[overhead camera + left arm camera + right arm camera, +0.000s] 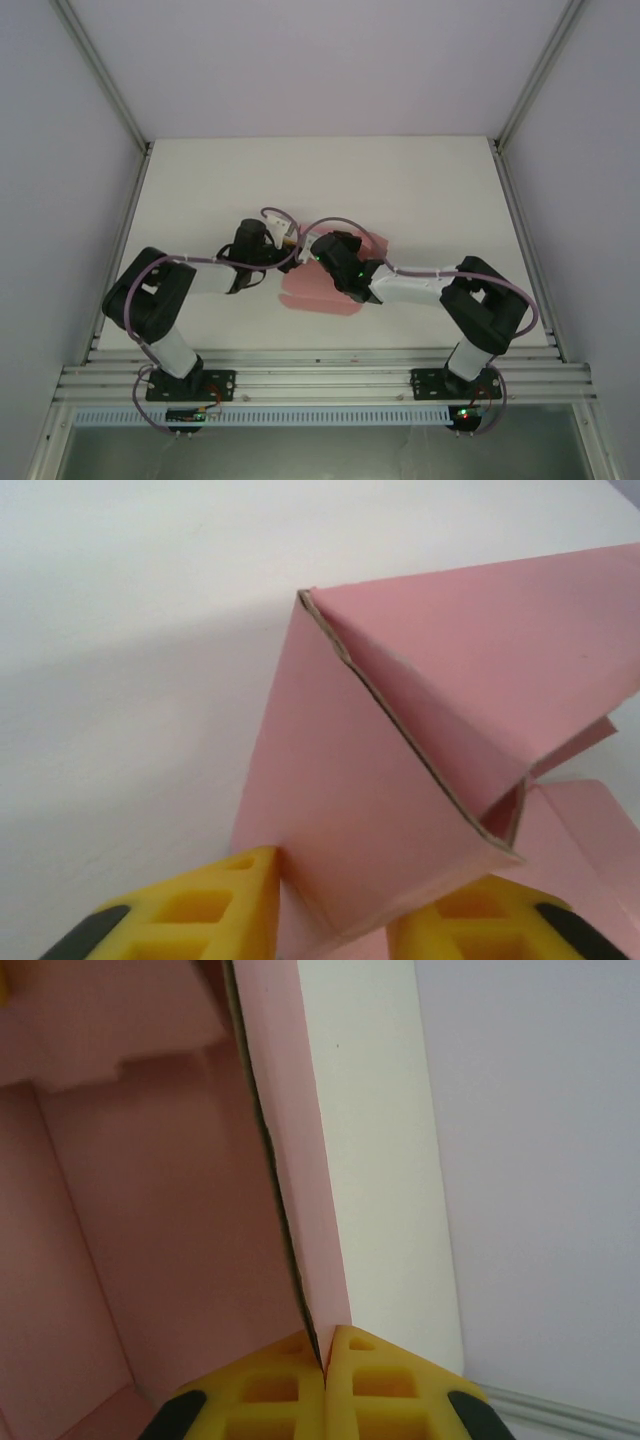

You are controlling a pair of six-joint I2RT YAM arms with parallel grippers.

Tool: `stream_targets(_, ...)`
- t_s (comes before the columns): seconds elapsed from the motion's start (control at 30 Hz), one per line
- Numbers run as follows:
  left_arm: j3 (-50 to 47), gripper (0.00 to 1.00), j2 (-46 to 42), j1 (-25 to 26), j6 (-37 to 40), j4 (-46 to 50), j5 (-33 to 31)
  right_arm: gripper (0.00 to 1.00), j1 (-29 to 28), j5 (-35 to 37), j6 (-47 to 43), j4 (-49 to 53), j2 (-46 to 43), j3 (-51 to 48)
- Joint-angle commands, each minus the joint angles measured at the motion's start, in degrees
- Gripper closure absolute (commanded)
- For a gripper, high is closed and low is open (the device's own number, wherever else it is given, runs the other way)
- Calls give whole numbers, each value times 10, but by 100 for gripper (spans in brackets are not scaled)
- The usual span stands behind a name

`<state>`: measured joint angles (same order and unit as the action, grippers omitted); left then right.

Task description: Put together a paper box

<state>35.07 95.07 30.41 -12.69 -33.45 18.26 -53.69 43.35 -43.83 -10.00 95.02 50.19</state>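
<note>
Right gripper (322,1360) pinches a raised wall of the paper box (322,297) as an anchor; left gripper (365,880), at the box's 11 o'clock, straddles a folded corner, apparently to crease it — whether it grips yet cannot be told.

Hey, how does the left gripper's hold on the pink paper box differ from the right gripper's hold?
The left gripper has its fingers apart, straddling a folded corner of the paper box; the right gripper has its fingers pressed together on one thin wall edge. The right gripper plainly pinches; whether the left gripper does is unclear. Both have yellow fingers on the same box.
</note>
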Motion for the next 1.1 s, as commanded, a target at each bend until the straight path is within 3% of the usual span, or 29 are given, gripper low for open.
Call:
stream_targets(0.0, 2, 78, 5, 15, 16, -40, -71, 97, -12, -48, 62, 93, 4, -8)
stream_targets(0.13, -6, 84, 2, 16, 27, -39, -82, 80, -12, -62, 102, 112, -24, -5)
stream_targets(0.23, -4, 88, 2, 19, 39, -32, -87, 48, -12, -89, 151, 145, -51, 9)
stream_targets(0.37, 0, 90, 7, 21, 47, -31, -97, 26, -9, -140, 202, 160, -104, 24)
stream_targets(0.53, 1, 90, 19, 24, 59, -31, -90, 15, 29, -244, 279, 145, -180, 38)
stream_targets(0.67, 3, 88, 20, 26, 67, -30, -90, 9, 93, -333, 340, 127, -211, 50)
stream_targets(0.83, 7, 86, 29, 27, 67, -31, -87, 14, 181, -427, 429, 187, -140, 124)
stream_targets(1.07, 9, 85, 40, 30, 60, -32, -88, 19, 193, -499, 438, 229, -16, 211)
